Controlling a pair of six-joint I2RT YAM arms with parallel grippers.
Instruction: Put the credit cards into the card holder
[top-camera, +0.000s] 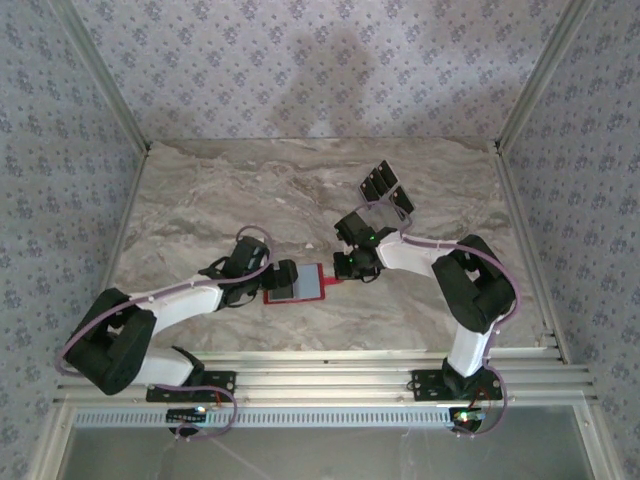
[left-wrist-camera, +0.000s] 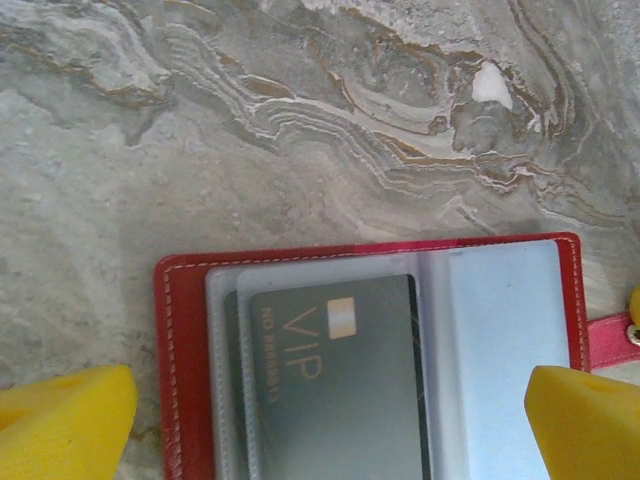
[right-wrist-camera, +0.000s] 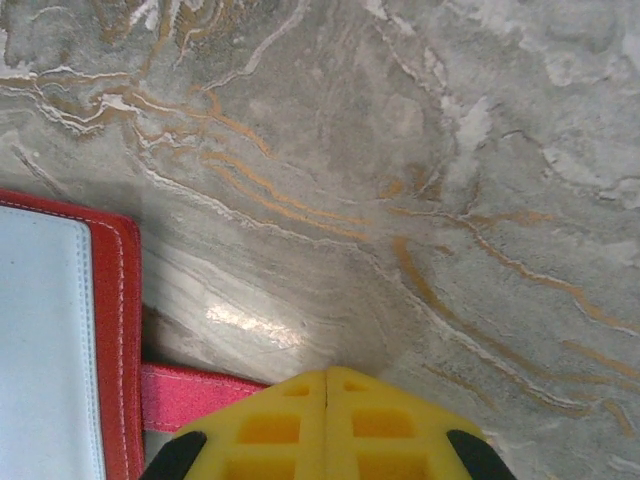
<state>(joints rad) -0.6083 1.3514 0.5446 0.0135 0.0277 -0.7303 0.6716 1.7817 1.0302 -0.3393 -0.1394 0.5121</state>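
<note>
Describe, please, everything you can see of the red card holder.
The card holder lies open, flat on the marble table, red stitched leather-like cover around pale grey-blue pockets. One pocket holds a dark VIP card. Its red clasp strap runs out to the shut right claw; whether it is pinched is unclear.

bench (top-camera: 250, 190): grey-brown marbled top | card holder (top-camera: 298, 286): red, lying open and flat between left gripper (top-camera: 283, 277) and right gripper (top-camera: 343, 270) | credit cards (top-camera: 386, 188): black cluster beyond right gripper, well apart from card holder
</note>
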